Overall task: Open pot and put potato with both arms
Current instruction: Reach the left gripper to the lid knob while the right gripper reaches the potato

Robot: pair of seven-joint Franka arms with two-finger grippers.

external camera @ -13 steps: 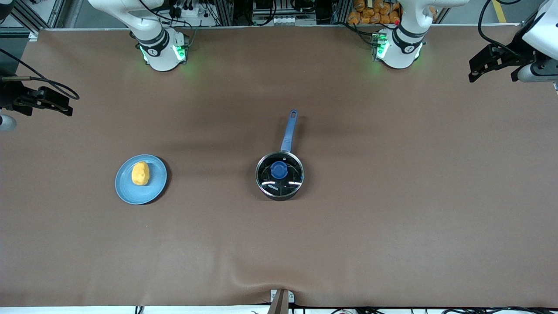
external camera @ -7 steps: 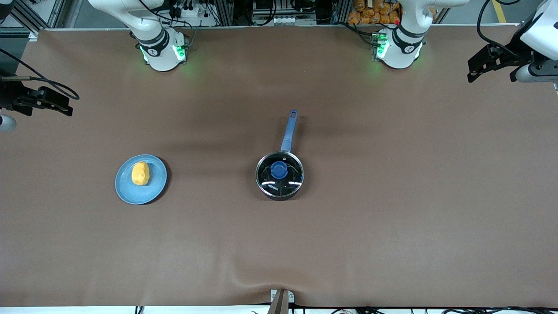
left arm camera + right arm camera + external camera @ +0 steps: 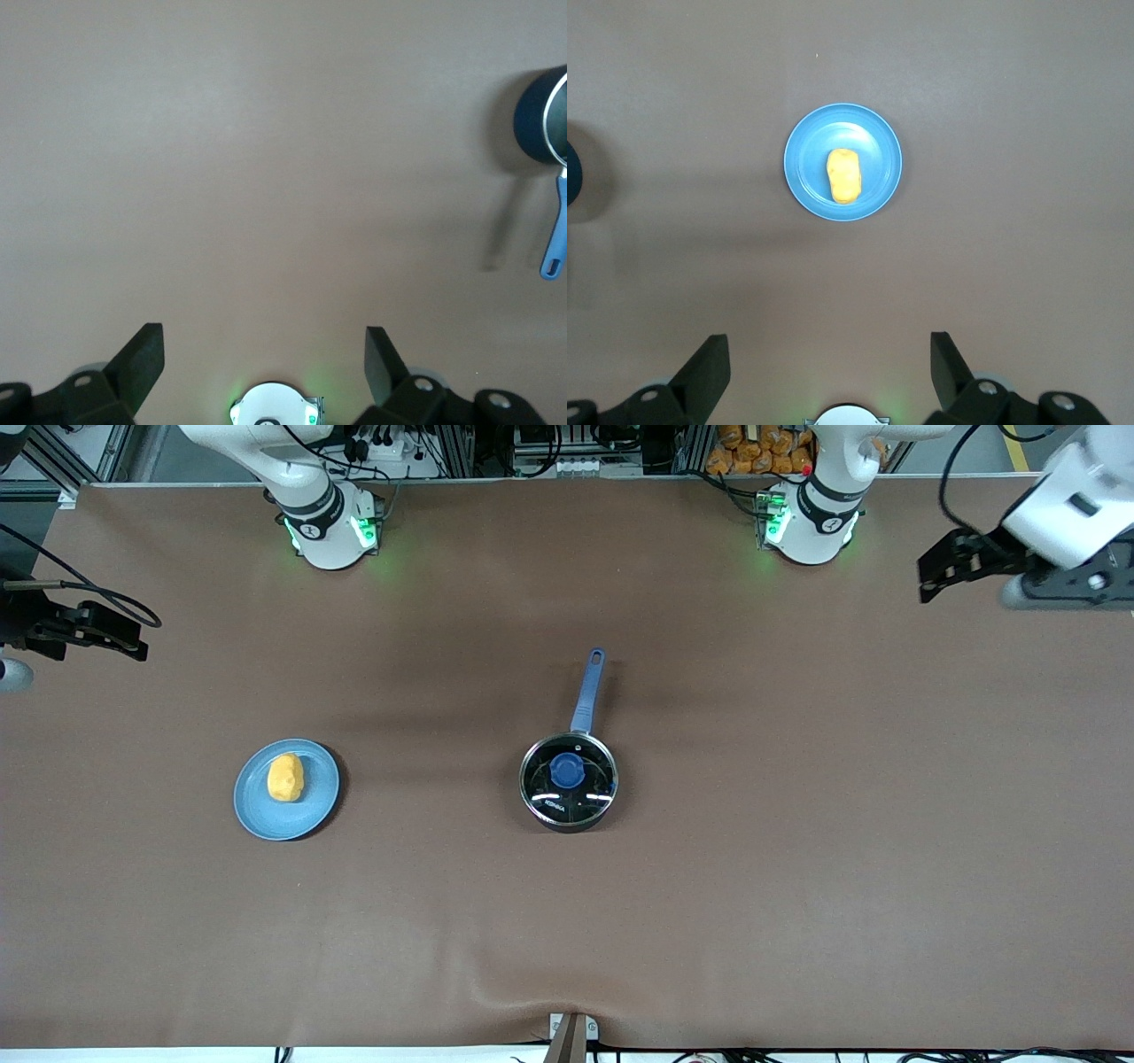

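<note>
The black pot [image 3: 568, 781] stands mid-table with its glass lid and blue knob [image 3: 567, 771] on, and its blue handle [image 3: 587, 691] points toward the robots' bases. The yellow-orange potato [image 3: 285, 777] lies on a light-blue plate [image 3: 315, 804] toward the right arm's end. My left gripper [image 3: 928, 577] is open and empty, high over the left arm's end; its wrist view shows its open gripper [image 3: 264, 354] and the pot [image 3: 539, 124] at the edge. My right gripper [image 3: 133, 644] is open and empty over the right arm's end; its wrist view shows the gripper [image 3: 830, 359], the potato [image 3: 843, 174] and the plate [image 3: 806, 159].
The brown table cover [image 3: 797, 868] has a small wrinkle at its edge nearest the front camera [image 3: 567, 1001]. The arms' bases, lit green, stand at the edge farthest from that camera [image 3: 332, 531] [image 3: 811, 527].
My left gripper has swung inward from the table's end toward the left arm's base. The right arm, pot and potato have not moved.
</note>
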